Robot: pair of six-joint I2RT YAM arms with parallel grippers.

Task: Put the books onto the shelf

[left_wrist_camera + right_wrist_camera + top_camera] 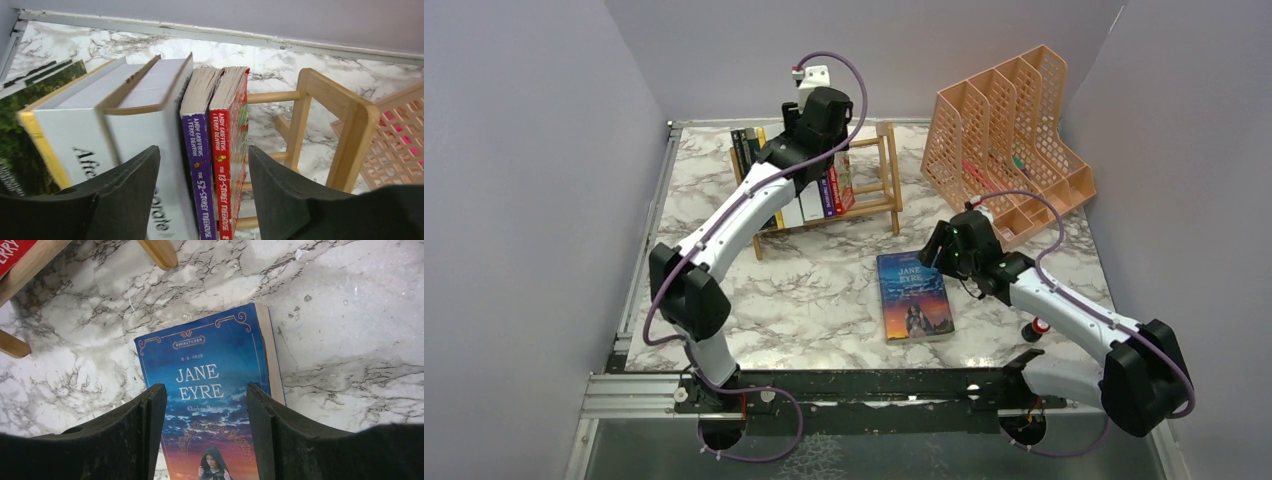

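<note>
On the marble-patterned surface [824, 300], the task stands near completion. The wooden shelf [890, 170] sits at the rear left and carries a row of upright books. Dark-spined books [742, 150] occupy its left end. The left wrist view shows a yellow-edged white volume [75, 130], a second white volume [150, 135], a purple paperback [197, 145] and a red paperback [225, 145], packed side by side with spines outward.

The left fingers [130, 195] stand apart in front of the purple and red spines and grip nothing.

One book is still off the shelf. The Jane Eyre paperback [914, 295] lies flat, cover up, on the surface just in front of the shelf. The right fingers [140, 440] hang above its cover, spread wide and empty.

Judged from this layout, the remaining work is to lift this paperback, stand it upright and seat it in the free space between the red paperback and the right end frame. The peach mesh file organiser [1009, 140] at the rear right plays no part.
</note>
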